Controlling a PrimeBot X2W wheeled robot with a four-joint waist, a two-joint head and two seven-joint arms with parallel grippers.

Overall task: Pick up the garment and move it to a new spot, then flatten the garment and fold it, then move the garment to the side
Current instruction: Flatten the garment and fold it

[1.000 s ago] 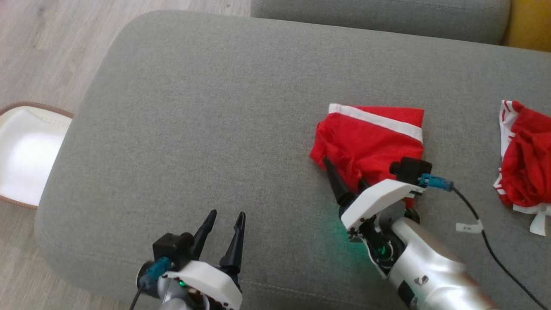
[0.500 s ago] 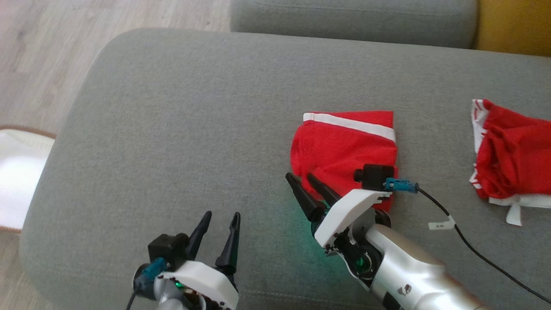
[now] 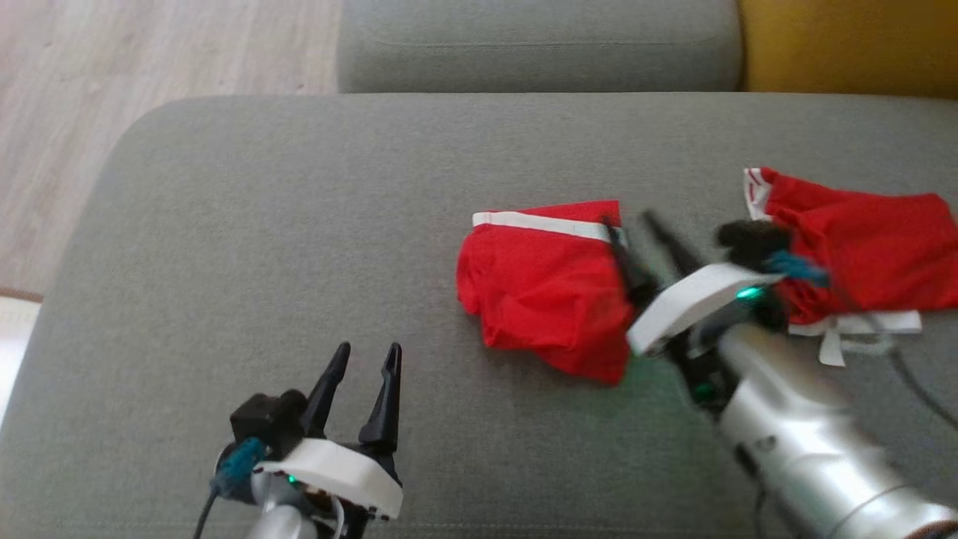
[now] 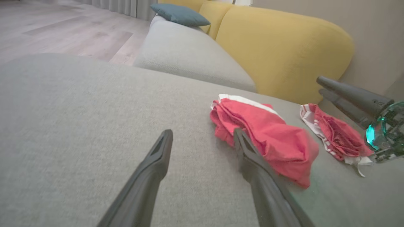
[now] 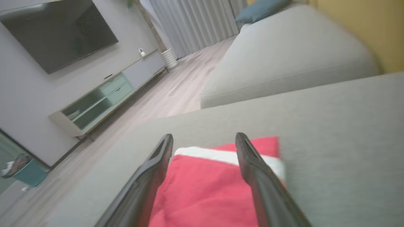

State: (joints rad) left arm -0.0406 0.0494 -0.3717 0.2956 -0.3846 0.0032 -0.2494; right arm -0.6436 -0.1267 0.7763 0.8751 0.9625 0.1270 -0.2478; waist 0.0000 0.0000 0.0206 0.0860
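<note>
The garment (image 3: 542,296), red with a white band, lies folded on the grey sofa seat (image 3: 299,224). My right gripper (image 3: 627,218) is open and blurred at the garment's right edge, fingers pointing away from me, with nothing between them. From the right wrist, that gripper (image 5: 204,136) hangs over the garment (image 5: 205,189), near the white band. My left gripper (image 3: 368,349) is open and empty over bare cushion, nearer me and to the garment's left. The left wrist view shows the left gripper (image 4: 202,131) short of the garment (image 4: 268,138), and the right gripper (image 4: 320,85) beyond it.
A second red and white garment (image 3: 861,239) lies crumpled to the right, partly behind my right wrist. A yellow backrest (image 3: 846,45) stands at the far right and another grey cushion (image 3: 539,45) behind. Wooden floor (image 3: 112,67) lies off the seat's left edge.
The head camera has shifted. My right gripper has swung from the garment's near left corner across to its right edge, staying open. The garment lies where it was. The left arm has moved slightly.
</note>
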